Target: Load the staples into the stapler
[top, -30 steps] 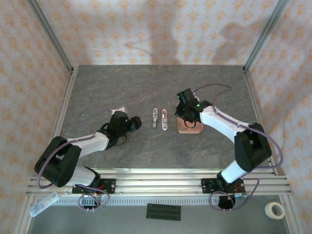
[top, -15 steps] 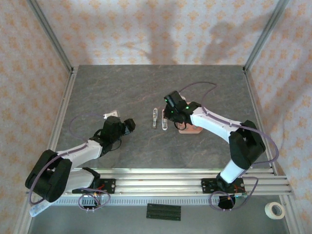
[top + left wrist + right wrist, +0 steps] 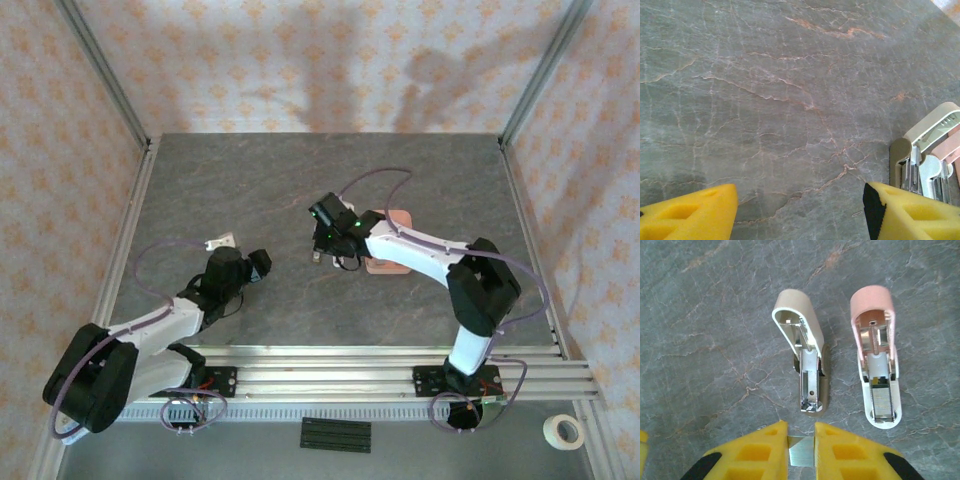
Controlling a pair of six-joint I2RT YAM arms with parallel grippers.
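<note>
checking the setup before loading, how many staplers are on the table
2. The cream stapler lies open on the left of the right wrist view; the pink stapler lies open beside it on the right. No others seem hidden.

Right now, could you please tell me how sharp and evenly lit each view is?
Top external: even light, soft shadows on the back wall, small parts too tiny to resolve. Right wrist: sharp; the pink stapler and beige stapler are crisp, the staples catch some light. Left wrist: table veining sharp, no glare.
</note>
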